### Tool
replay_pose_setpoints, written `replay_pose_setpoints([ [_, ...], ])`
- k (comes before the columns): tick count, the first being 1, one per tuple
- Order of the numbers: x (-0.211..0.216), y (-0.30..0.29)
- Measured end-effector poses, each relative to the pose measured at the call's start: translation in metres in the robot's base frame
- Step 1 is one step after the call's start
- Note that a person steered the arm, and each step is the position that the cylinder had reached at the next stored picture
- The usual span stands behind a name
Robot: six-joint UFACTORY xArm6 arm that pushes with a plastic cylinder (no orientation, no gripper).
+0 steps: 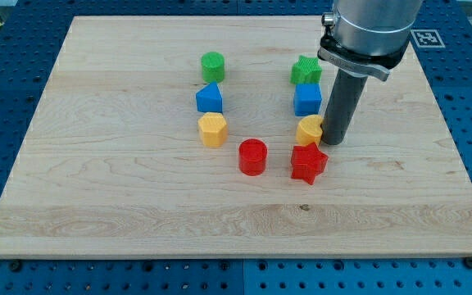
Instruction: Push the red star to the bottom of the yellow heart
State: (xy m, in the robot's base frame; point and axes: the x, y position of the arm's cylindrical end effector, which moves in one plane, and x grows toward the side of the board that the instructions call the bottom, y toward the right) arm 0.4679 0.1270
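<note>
Red star (308,163) already sits right below the yellow heart (310,130). My tip (333,142), grasping nothing, is beside the heart, so only gentle nudges now.

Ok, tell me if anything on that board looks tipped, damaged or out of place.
Nothing stands out. All eight blocks sit flat on the wooden board, none stacked. The red star lies just below the yellow heart, and my tip is beside the heart, at the view's right.
</note>
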Motion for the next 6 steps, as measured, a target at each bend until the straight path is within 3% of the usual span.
replay_pose_setpoints([
  [2,-0.001,0.009],
  [4,-0.006,0.08],
  [6,0.047,0.047],
])
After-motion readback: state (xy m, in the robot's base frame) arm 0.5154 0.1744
